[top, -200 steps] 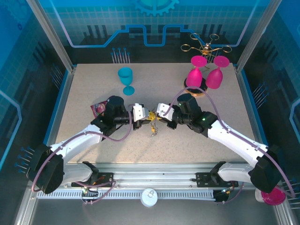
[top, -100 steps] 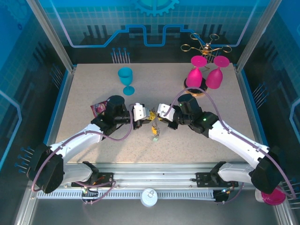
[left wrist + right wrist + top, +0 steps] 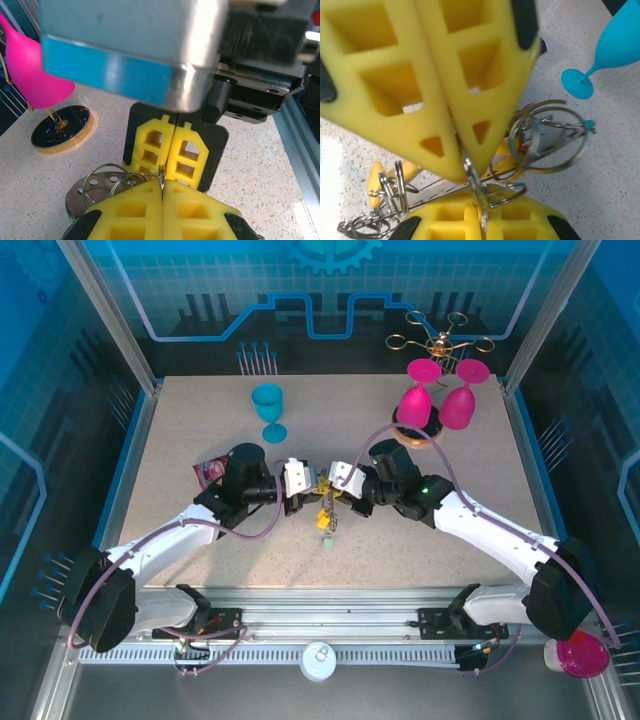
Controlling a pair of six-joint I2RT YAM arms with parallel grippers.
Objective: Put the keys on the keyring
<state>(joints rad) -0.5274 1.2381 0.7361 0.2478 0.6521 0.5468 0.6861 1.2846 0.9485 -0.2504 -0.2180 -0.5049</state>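
Observation:
Both grippers meet tip to tip above the middle of the table. My left gripper (image 3: pixel 308 487) (image 3: pixel 162 187) is shut on a thin silver ring of the keyring (image 3: pixel 161 176), edge-on between its yellow pads. My right gripper (image 3: pixel 338 483) (image 3: pixel 462 160) faces it and is shut on the same ring (image 3: pixel 472 180). Further silver rings (image 3: pixel 550 135) (image 3: pixel 102 182) and yellow-headed keys (image 3: pixel 377 182) hang beside the pinch. From above, the cluster of keys (image 3: pixel 327 520) dangles below the fingertips, just over the tabletop.
A teal goblet (image 3: pixel 268 410) stands at the back left. Two pink glasses (image 3: pixel 415 400) (image 3: pixel 460 405) hang from a gold wire rack (image 3: pixel 440 340) at the back right. A purple wrapper (image 3: pixel 210 472) lies beside the left arm. A pink cup (image 3: pixel 580 655) sits off the table's near right.
My right arm has shifted slightly left and farther back, closing on the left gripper. The hanging key cluster has dropped a little lower. Both grippers have stayed shut.

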